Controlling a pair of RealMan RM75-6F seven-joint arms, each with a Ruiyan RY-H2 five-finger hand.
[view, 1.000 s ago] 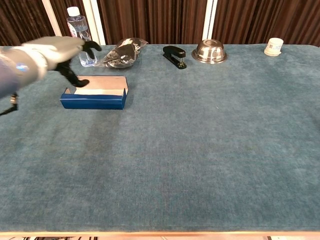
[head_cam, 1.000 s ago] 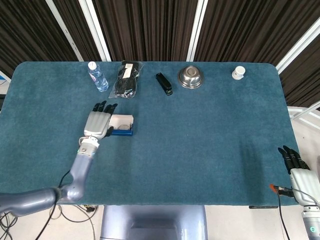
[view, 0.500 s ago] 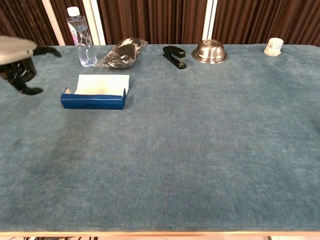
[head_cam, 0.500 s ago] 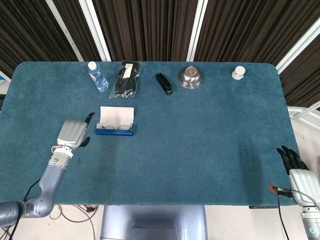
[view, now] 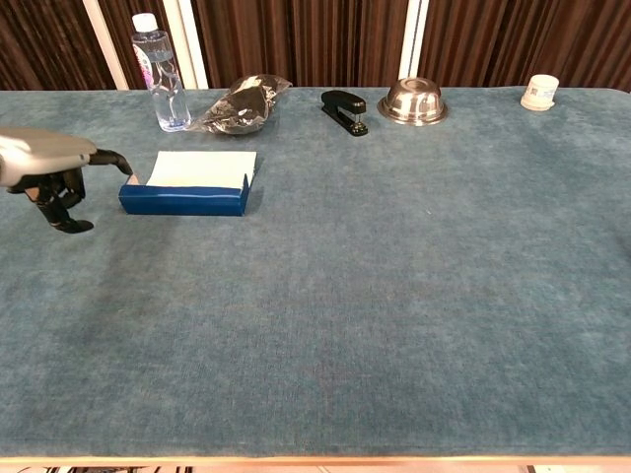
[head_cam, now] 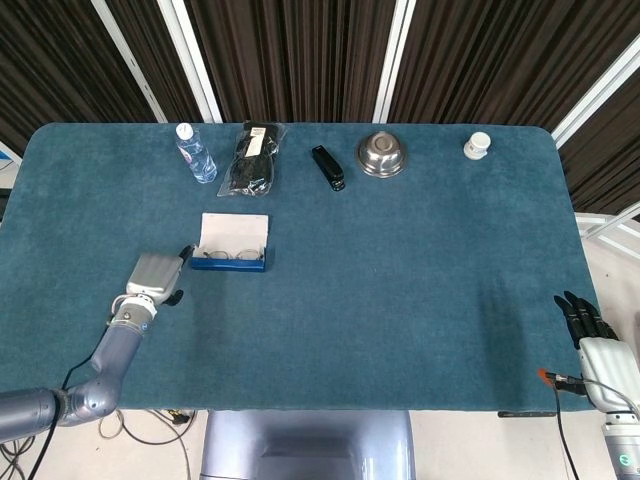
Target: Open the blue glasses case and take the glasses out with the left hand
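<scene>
The blue glasses case (head_cam: 231,263) lies open at the table's left, its white-lined lid (head_cam: 235,225) folded back. The glasses (head_cam: 228,255) lie inside it in the head view; in the chest view the case's blue front wall (view: 184,199) hides them. My left hand (head_cam: 154,275) hovers just left of the case and a little nearer the front edge, holding nothing. In the chest view this left hand (view: 51,169) has fingers hanging down and one fingertip near the case's left end. My right hand (head_cam: 598,345) rests off the table's front right corner, fingers straight, empty.
Along the far edge stand a water bottle (head_cam: 195,152), a black bagged item (head_cam: 252,160), a black stapler (head_cam: 327,167), a steel bowl (head_cam: 381,155) and a white jar (head_cam: 477,146). Blue cloth (head_cam: 400,270) covers the table.
My left hand came off the case's left end, swung out to the left, then drifted back toward the case's front left corner. The glasses now show in the open case.
</scene>
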